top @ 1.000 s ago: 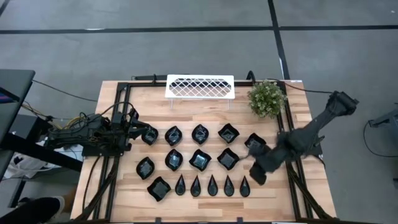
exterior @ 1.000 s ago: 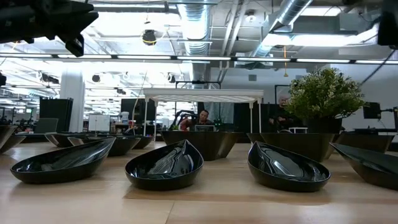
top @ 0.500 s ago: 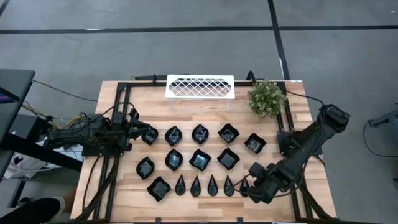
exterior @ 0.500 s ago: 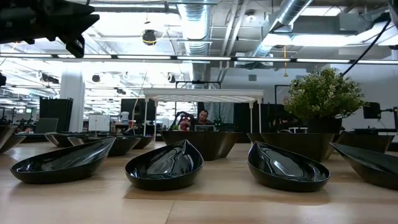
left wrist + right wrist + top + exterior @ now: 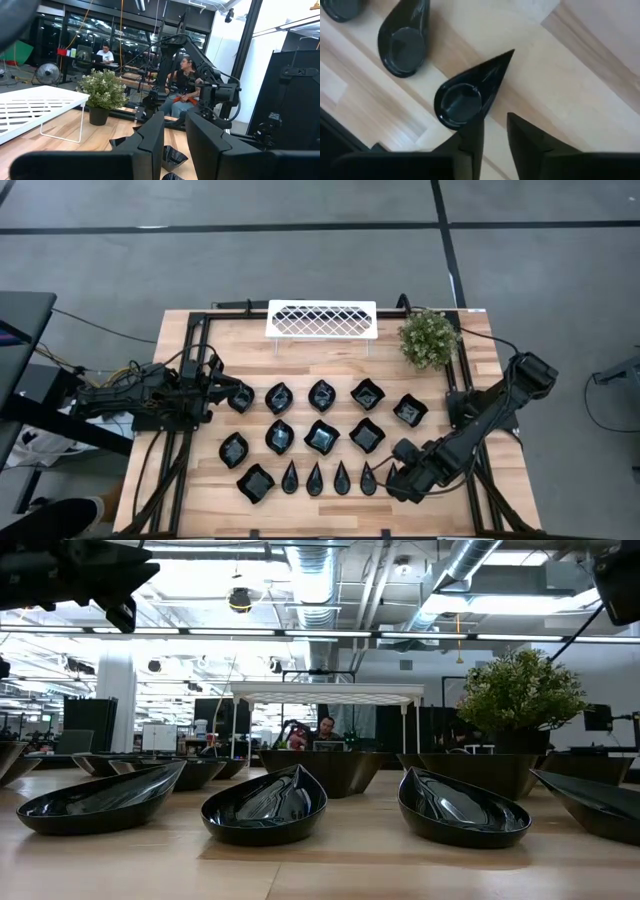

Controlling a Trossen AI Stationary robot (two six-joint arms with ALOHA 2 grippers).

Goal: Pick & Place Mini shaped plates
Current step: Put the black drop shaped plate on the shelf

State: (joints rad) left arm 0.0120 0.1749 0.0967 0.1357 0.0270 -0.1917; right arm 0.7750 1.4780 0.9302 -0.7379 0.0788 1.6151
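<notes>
Several glossy black mini shaped plates lie flat on the wooden table [image 5: 480, 380]: two rows of leaf and square shapes [image 5: 322, 395], another square one [image 5: 255, 483] and a near row of narrow teardrops [image 5: 315, 478]. My right gripper [image 5: 398, 477] points steeply down at the right end of that row. In its wrist view it [image 5: 495, 132] stands slightly open beside a teardrop plate [image 5: 465, 95] that lies on the wood. My left gripper [image 5: 240, 395] waits level at the table's left, its fingers [image 5: 175, 145] a little apart and holding nothing. My right gripper comes from above at the teardrop plate's round end [image 5: 451, 116]. One fingertip [image 5: 472, 131] overlaps that end's rim; the other stands outside the plate over bare wood. I cannot tell whether the finger touches it. The plate lies flat on the table.
A white lattice rack [image 5: 322, 319] stands at the far edge, with a small green plant [image 5: 429, 338] to its right. Black frame rails [image 5: 466, 410] run along both table sides. Bare wood lies right of the teardrop row. People sit in the room behind.
My right gripper has gone down and toward the table's near edge, from beside the rightmost square plate to the right end of the teardrop row. It has rolled as it went. The plates on the table have stayed where they were.
</notes>
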